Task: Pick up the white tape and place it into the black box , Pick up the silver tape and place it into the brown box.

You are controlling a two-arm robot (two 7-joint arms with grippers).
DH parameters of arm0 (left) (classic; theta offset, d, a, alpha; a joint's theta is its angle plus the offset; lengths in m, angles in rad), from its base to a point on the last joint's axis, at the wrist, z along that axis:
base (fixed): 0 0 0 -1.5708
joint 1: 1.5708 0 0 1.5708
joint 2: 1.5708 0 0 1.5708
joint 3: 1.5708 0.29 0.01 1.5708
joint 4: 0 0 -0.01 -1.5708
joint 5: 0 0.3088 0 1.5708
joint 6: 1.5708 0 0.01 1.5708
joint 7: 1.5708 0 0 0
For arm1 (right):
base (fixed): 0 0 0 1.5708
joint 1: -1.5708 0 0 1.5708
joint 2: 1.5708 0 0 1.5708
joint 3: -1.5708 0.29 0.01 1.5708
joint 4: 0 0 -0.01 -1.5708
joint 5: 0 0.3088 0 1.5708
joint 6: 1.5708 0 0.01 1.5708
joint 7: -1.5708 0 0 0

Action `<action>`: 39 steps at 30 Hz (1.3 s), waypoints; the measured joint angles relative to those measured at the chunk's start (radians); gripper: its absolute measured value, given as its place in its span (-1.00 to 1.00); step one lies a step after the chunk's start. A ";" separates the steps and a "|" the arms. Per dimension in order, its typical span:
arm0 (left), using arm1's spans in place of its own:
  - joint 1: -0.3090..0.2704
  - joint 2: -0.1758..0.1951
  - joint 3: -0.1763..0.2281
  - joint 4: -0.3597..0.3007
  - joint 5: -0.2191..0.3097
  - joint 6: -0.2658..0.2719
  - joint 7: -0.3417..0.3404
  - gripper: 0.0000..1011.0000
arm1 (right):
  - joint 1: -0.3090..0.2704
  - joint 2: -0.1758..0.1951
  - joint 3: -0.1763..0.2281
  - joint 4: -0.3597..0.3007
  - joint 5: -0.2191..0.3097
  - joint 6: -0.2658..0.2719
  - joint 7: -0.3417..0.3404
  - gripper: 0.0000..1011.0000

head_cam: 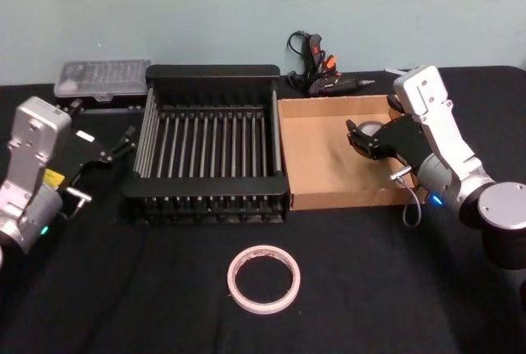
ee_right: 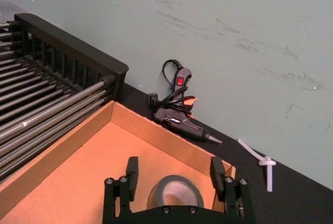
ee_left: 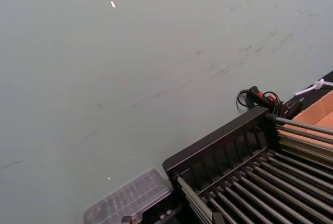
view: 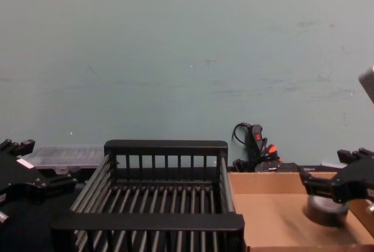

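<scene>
Right claw [ee_right: 174,180] spread over silver tape [ee_right: 175,192] inside brown box [head_cam: 320,194].

No text, label or number is legible anywhere.

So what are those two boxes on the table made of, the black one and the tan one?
The black box looks like moulded plastic and metal: matte black plastic ends with thick flat rims, side bars and floor slats of shiny grey metal rods. The brown box looks like plain cardboard: flat tan, unprinted, with thin folded walls.
</scene>
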 joint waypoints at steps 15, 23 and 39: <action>0.000 0.000 0.000 0.000 0.000 0.000 0.000 0.98 | 0.000 0.000 0.001 -0.001 0.001 0.000 0.001 0.98; 0.000 0.000 0.000 0.000 0.000 0.000 0.000 0.98 | -0.035 0.005 0.023 -0.074 0.003 0.020 0.031 0.98; 0.000 0.000 0.000 0.000 0.000 0.000 0.000 0.98 | -0.172 0.078 0.046 -0.345 0.082 0.193 0.150 0.98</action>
